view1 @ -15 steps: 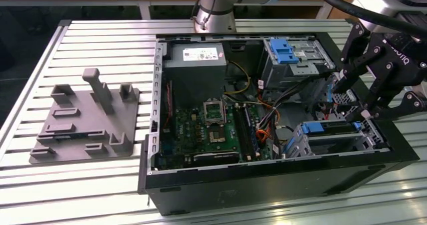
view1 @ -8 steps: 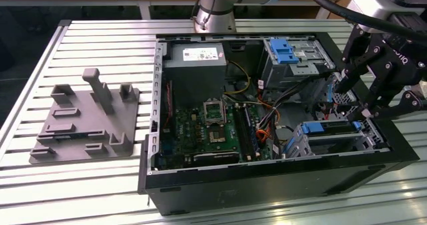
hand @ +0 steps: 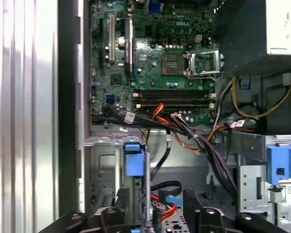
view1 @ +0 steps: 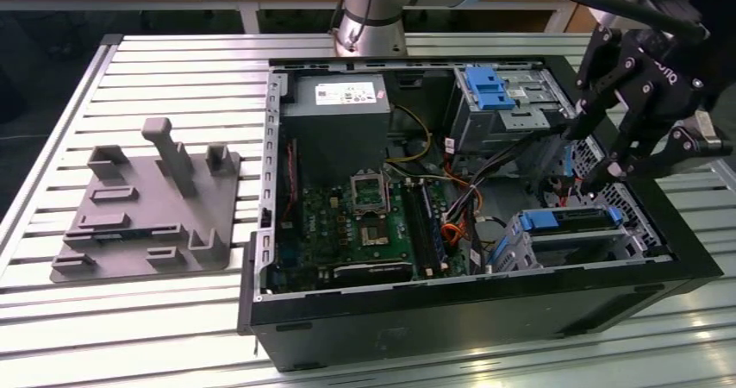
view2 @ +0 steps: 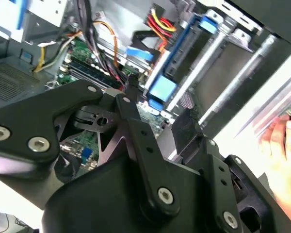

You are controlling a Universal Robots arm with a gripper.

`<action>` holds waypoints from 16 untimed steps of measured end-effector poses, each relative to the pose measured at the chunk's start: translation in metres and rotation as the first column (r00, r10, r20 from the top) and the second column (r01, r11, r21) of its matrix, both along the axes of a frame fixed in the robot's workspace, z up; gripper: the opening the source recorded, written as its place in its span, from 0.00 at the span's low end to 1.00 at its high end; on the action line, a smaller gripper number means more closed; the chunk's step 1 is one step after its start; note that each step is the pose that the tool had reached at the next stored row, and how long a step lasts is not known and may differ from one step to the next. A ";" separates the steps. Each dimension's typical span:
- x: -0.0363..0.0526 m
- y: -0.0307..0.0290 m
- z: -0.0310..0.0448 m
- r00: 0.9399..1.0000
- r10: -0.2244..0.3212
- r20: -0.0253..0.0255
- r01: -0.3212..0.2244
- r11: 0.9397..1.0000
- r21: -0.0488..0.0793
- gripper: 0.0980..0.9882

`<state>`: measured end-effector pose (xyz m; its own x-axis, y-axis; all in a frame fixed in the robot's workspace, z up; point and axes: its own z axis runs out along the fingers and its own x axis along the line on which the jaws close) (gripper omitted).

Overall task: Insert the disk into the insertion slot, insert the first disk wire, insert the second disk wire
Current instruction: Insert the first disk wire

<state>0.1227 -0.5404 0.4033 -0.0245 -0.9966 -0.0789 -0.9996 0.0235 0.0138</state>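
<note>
Fingers: our fingers (hand: 190, 203) stand spread wide, gripping nothing, with cables lying below them in the case.
Disk: the disk (view1: 581, 219) lies in the insertion slot (view1: 570, 250) at the exterior view's right, just under the fingers, blue handle outward.
Handling: we judge it stiff, fairly heavy and shock-sensitive, so we would hold the blue rails, not the label.
Wires: the wire bundle (hand: 206, 148) hangs near, soft and springy.
Bench: the slatted bench (view1: 172, 69) carries the case.

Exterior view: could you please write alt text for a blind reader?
A black gripper, open, hangs over an open computer case, just above the blue-railed disk seated in the slot. The case stands on a slatted table, with a grey fixture plate at the exterior view's left.
</note>
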 end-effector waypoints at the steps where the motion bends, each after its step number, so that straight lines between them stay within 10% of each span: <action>1: 0.0010 0.0027 0.0000 1.000 0.000 0.000 0.000 1.000 -0.002 0.52; 9: 0.0260 0.0053 -0.0002 1.000 0.000 -0.027 0.000 1.000 -0.013 0.52; 12: 0.0314 0.0053 -0.0002 0.999 -0.002 -0.040 -0.001 0.998 -0.056 0.52; 16: 0.0328 0.0059 -0.0003 0.999 -0.008 -0.040 0.002 0.992 -0.129 0.52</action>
